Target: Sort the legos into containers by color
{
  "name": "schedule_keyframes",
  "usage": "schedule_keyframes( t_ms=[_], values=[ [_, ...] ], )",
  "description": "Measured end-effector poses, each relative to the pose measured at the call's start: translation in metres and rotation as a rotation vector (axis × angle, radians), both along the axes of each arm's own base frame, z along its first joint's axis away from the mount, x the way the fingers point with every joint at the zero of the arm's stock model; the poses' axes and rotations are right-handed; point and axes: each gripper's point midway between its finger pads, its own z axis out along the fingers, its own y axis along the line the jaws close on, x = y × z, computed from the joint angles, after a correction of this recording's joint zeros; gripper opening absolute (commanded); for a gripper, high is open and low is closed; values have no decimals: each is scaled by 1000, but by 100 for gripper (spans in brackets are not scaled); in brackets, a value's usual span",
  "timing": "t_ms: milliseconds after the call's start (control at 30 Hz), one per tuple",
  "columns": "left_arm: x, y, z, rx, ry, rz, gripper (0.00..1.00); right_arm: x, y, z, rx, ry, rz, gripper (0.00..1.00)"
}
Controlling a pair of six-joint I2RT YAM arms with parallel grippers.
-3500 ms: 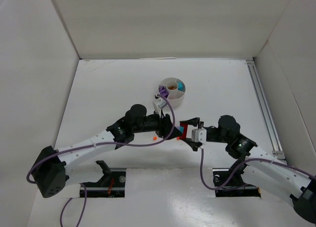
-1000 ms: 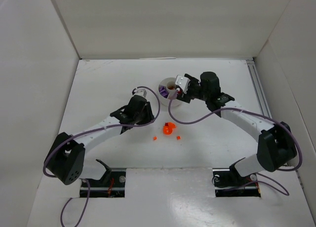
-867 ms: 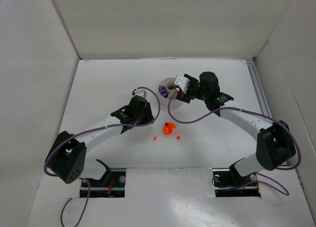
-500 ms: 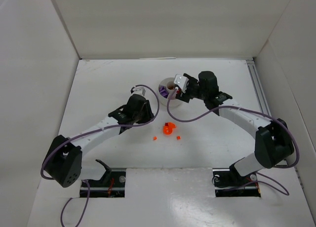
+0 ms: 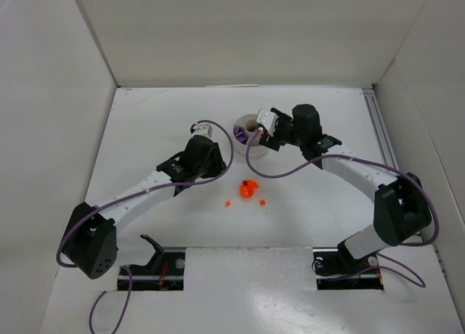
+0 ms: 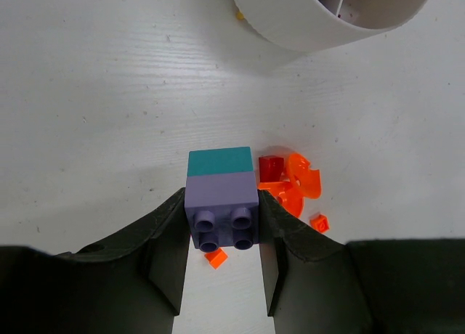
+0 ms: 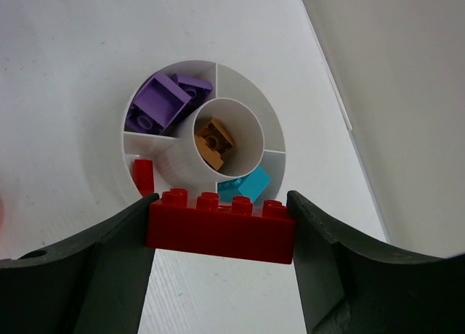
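**Operator:** What is my left side carrying?

**Spotter:** Your left end effector (image 6: 221,236) is pinching a small stack between its two dark fingers. The stack is a lilac brick (image 6: 221,192) of glossy moulded plastic, its four round studs turned toward the camera, with a teal brick (image 6: 220,162) of the same footprint clipped to its far end. It hangs above the table (image 6: 94,94), whose white top has a faint wood-like grain.

**Operator:** And under it?

**Spotter:** You have loose bits lying together on the table: a curved, shell-like orange piece (image 6: 301,183), a little red block (image 6: 270,165) touching it, and two tiny orange chips (image 6: 318,222) close by.

**Operator:** My right?

**Spotter:** Your right end effector (image 7: 221,229) is clamped on a long red brick (image 7: 221,236) with a single row of four studs. It is held crosswise over the near edge of the dish (image 7: 275,129).

**Operator:** Describe the dish.

**Spotter:** It is round, white and smooth, with thin walls and a central well ringed by wedges. You can see purple bricks (image 7: 161,102) in the upper-left wedge and a brown piece (image 7: 213,144) in the well. A teal piece (image 7: 251,183) sits in a lower wedge, and a red piece (image 7: 143,176) in the wedge at lower left.
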Motion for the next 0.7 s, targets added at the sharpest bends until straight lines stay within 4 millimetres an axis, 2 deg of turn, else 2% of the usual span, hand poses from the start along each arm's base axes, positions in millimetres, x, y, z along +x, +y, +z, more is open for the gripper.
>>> schedule_keyframes(
  t_ms=[233,433,700],
  values=[
    [5,1,10,5,-17,16,8,0,-1,0,7,3,12,40],
    [5,13,14,21,-19,69,8,-8,8,0,-2,-12,99,41],
    [10,30,17,22,-17,140,8,-18,33,-22,-66,9,215,43]
  ],
)
